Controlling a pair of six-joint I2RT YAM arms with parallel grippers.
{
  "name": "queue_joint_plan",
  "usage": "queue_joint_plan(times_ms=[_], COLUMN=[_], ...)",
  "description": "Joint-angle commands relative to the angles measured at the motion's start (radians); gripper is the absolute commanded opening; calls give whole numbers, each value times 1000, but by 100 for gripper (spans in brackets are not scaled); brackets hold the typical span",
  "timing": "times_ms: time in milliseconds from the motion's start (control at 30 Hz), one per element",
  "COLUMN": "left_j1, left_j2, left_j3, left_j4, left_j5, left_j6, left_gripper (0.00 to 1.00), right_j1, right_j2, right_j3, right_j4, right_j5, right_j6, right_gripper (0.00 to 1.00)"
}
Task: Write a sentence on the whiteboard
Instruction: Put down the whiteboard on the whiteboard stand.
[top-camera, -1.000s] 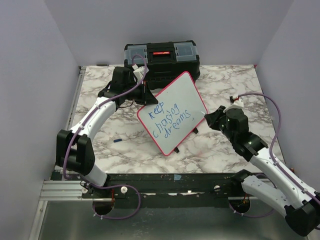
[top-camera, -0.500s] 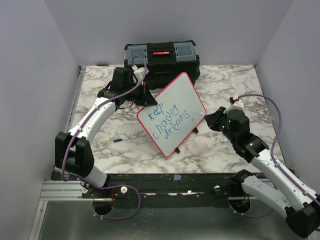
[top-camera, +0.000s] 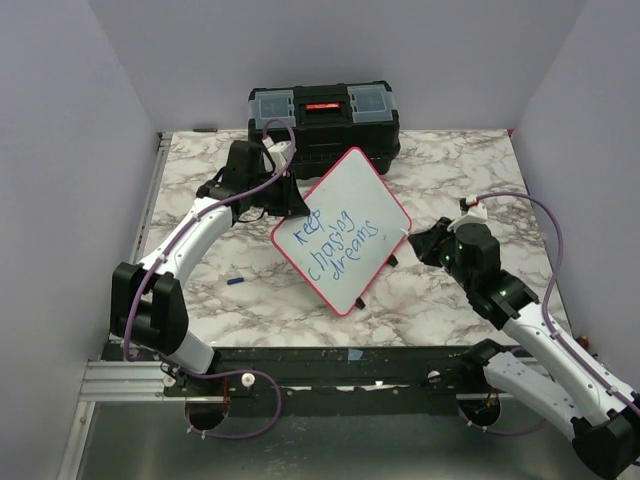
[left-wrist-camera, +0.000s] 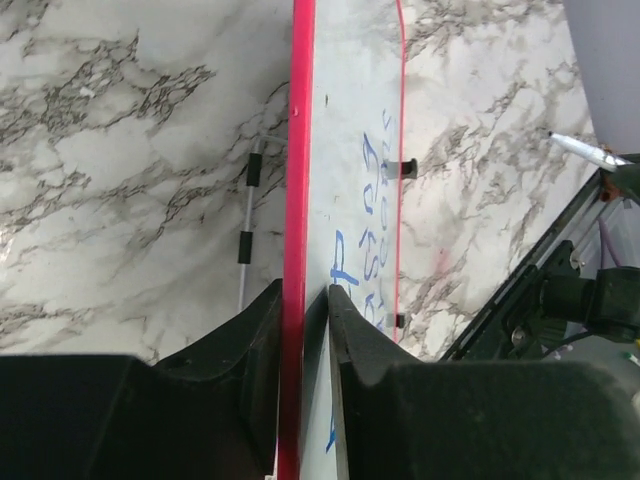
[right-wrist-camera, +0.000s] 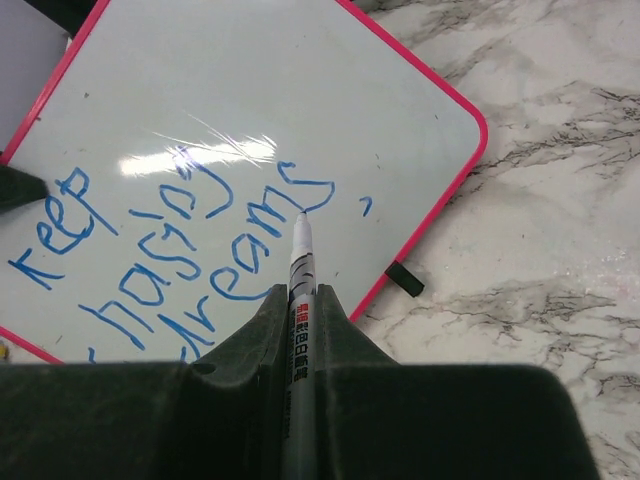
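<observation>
Top external view: the whiteboard (top-camera: 350, 205), white with a thin red rim, sits near the centre of the marble-patterned table (top-camera: 450, 165), turned so that it reads as a diamond, with one corner toward the black toolbox (top-camera: 323, 115) at the far edge. The sentence (top-camera: 340, 240), in blue marker, reads "keep chasing dreams" in three slanted lines across the lower half of the board. The left gripper (top-camera: 290, 200) meets the board at its upper left edge. The right gripper (top-camera: 422, 242) stands just beside the right corner. A small blue object (top-camera: 236, 281) lies on the table well to the left of the board.

Left wrist view: the board is seen edge-on, rising from the table. The two black fingers (left-wrist-camera: 250, 340) straddle the red rim closely, one on each face. Whether they press on it cannot be told. A thin grey rod (left-wrist-camera: 245, 225) with black sleeves lies on the table behind the board.

Right wrist view: the jaws are closed on a marker (right-wrist-camera: 300, 285), whose tip points at the final "s" of "dreams". In the left wrist view that tip stands apart from the board face. A small black foot of the board's stand shows beside the rim, below the right corner.
</observation>
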Motion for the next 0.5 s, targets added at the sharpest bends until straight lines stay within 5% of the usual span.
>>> queue_joint_plan(times_ms=[0,467], left_j1=[-13,-13], left_j2=[-5,-34], left_j3=[-36,-80], left_j4=[5,36], left_j5=[-46,-60], left_j6=[10,6], left_gripper=[26,40], right_j1=[1,1], right_j2=[-19,-9], right_j3=[-22,-15], right_j4=[10,4], right_j5=[-14,-9], right_j6=[6,0], right_gripper=[1,1])
